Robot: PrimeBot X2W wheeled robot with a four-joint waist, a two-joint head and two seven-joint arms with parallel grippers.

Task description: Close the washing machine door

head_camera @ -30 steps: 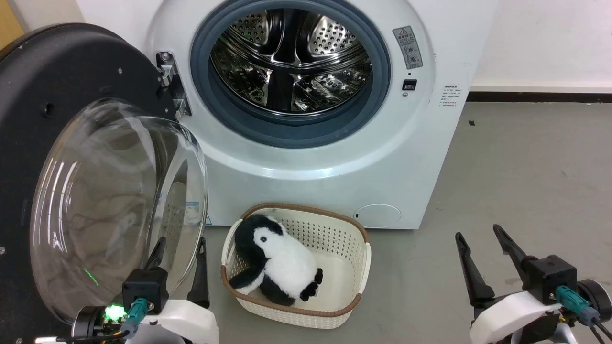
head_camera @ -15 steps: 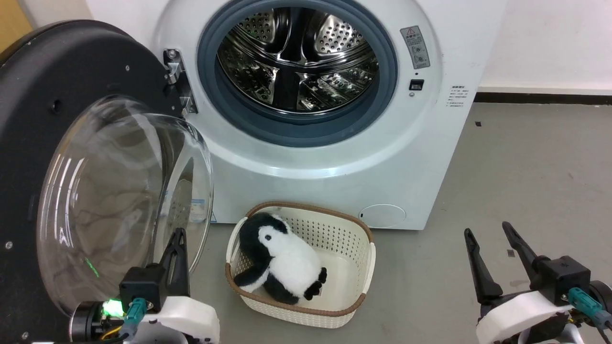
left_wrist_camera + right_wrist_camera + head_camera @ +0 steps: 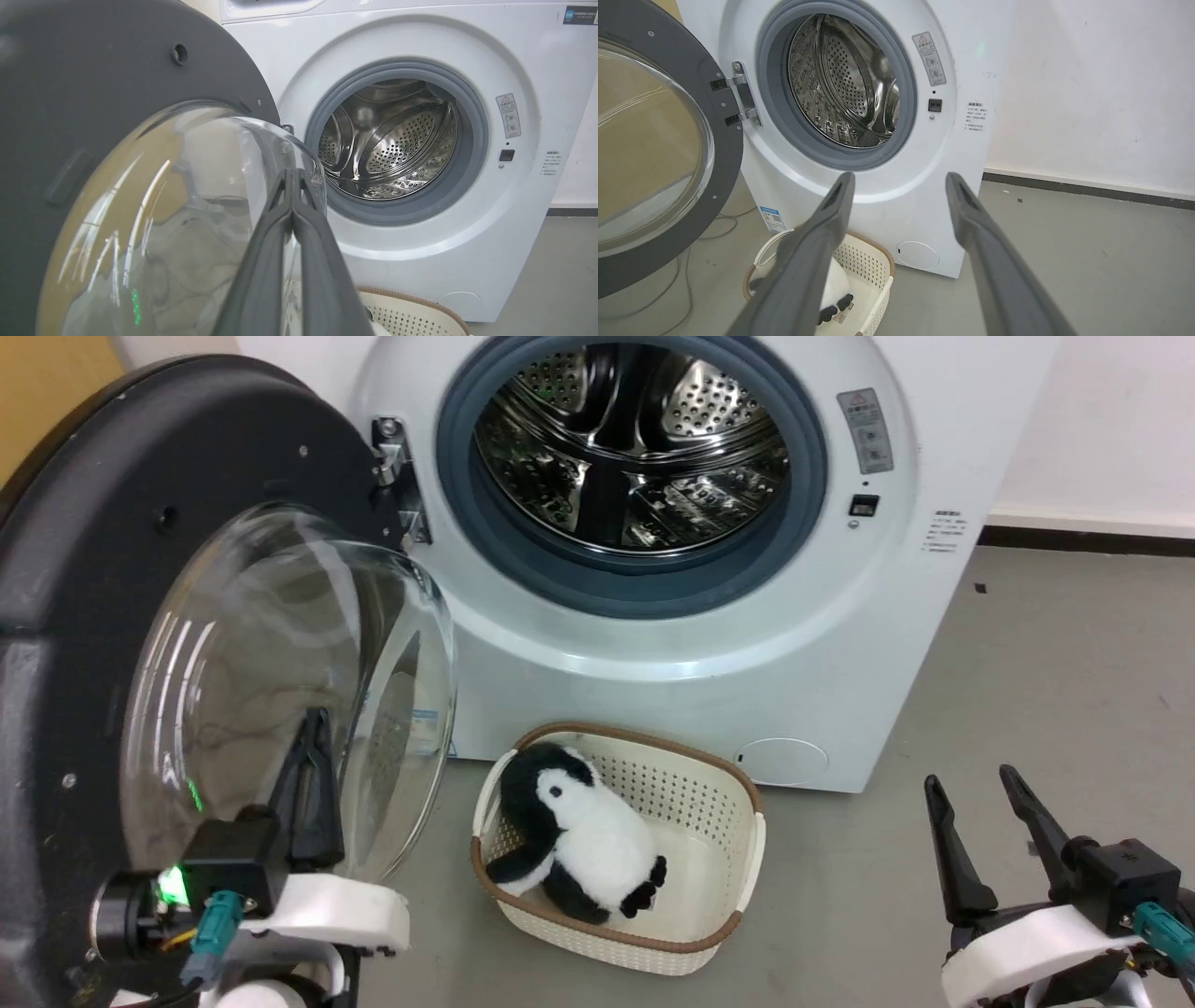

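The washing machine door (image 3: 112,504) stands wide open at the left, its black rim facing me and its clear glass bowl (image 3: 280,663) bulging out. The white washing machine (image 3: 653,653) shows its steel drum (image 3: 635,439) inside a grey gasket. My left gripper (image 3: 316,719) is shut with nothing between its fingers, and it points forward, roughly level, in front of the glass bowl; whether it touches the bowl I cannot tell. In the left wrist view the closed fingertips (image 3: 292,173) lie against the bowl's right edge. My right gripper (image 3: 969,777) is open low at the right, away from the machine.
A cream basket (image 3: 644,737) holding a plush penguin (image 3: 579,821) sits on the floor just in front of the machine. Grey floor (image 3: 1074,663) stretches to the right up to a white wall. A thin cable (image 3: 714,224) runs along the floor under the door.
The head camera has shifted, sliding the scene rightward. My left gripper has gone from open to shut and risen in front of the glass bowl. The right gripper stays open.
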